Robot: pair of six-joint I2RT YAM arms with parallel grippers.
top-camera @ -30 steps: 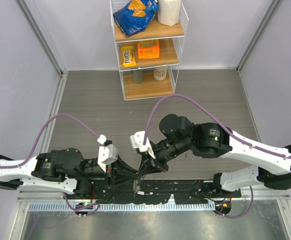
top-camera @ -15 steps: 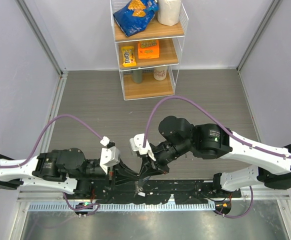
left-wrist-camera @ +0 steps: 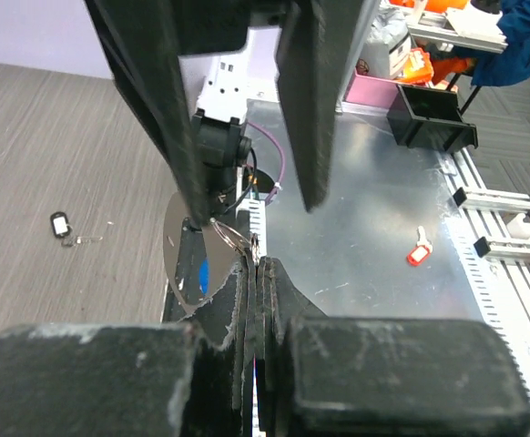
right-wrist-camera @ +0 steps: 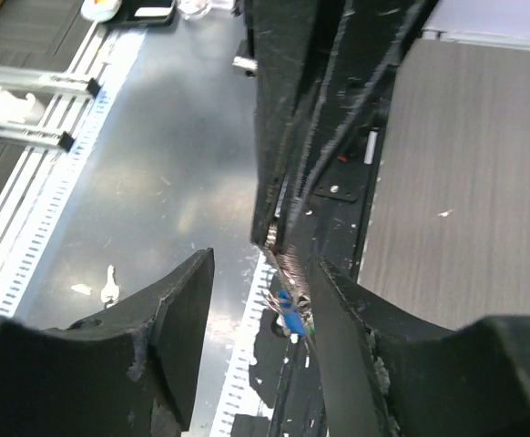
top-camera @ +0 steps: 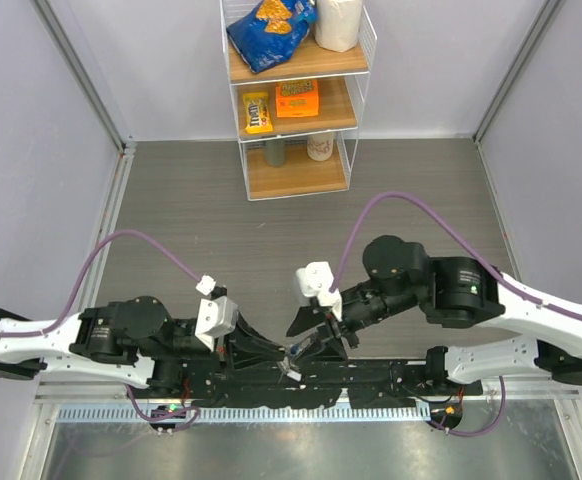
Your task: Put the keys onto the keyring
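Note:
My left gripper [left-wrist-camera: 258, 264] is shut on the keyring [left-wrist-camera: 181, 255], a grey oval piece with a thin wire ring at the fingertips. In the right wrist view the keyring's chain [right-wrist-camera: 292, 273] and blue tag [right-wrist-camera: 290, 320] hang from those shut fingers. My right gripper [right-wrist-camera: 260, 264] is open, its fingers [right-wrist-camera: 169, 337] standing either side of the left gripper's tip, holding nothing. From above, both grippers meet over the near edge, left gripper [top-camera: 279, 358] and right gripper [top-camera: 316, 340], with the blue tag [top-camera: 296, 350] between them. One key [left-wrist-camera: 60, 223] with a black head lies on the grey floor.
A wire shelf [top-camera: 296, 100] with snack packs stands at the back. A metal plate [left-wrist-camera: 374, 246] at the near edge carries a small red tag [left-wrist-camera: 418, 255]. A small pale item [right-wrist-camera: 110, 289] lies on that plate. Black boxes [left-wrist-camera: 429, 127] sit beyond it.
My right gripper has opened and drawn back to the right, away from the left gripper. The left gripper stays shut on the keyring in nearly the same place.

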